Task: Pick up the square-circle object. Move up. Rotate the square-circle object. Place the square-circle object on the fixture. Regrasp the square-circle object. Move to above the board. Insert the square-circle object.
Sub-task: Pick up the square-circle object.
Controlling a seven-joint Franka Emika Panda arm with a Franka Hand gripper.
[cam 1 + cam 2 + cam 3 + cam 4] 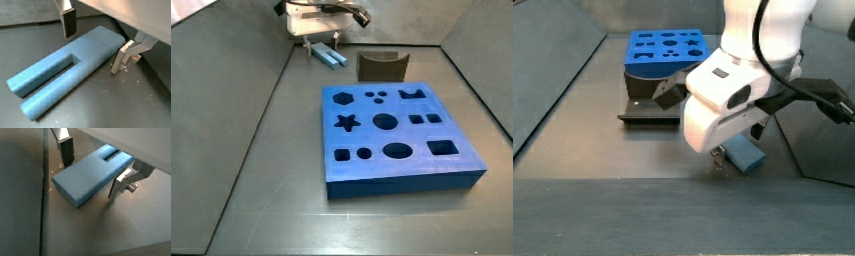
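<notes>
Two prongs are showing on the square-circle object (67, 70) in a wrist view: it is lying flat on the dark floor, a light blue peg with a solid block end and a slot splitting the other end. I am seeing that solid end between the fingers (67, 22) of the gripper (93, 45), which are standing wide apart, one plate on each side of the peg and neither pressing it, so the jaws are gaping and holding nothing. In both wrist views the fingertips are sitting low beside the peg (90, 178), one finger (121, 184) just beside its flank.

In a side view the peg (330, 57) is lying near the far wall, under the gripper (322, 42), with the fixture (381, 66) just beside it and the board (392, 140) lying nearer the camera, well apart from the peg. In a side view the arm is filling much of the picture, the peg (744, 155) peeking out beneath the gripper (727, 155), the fixture (647, 105) and board (669, 49) behind.
</notes>
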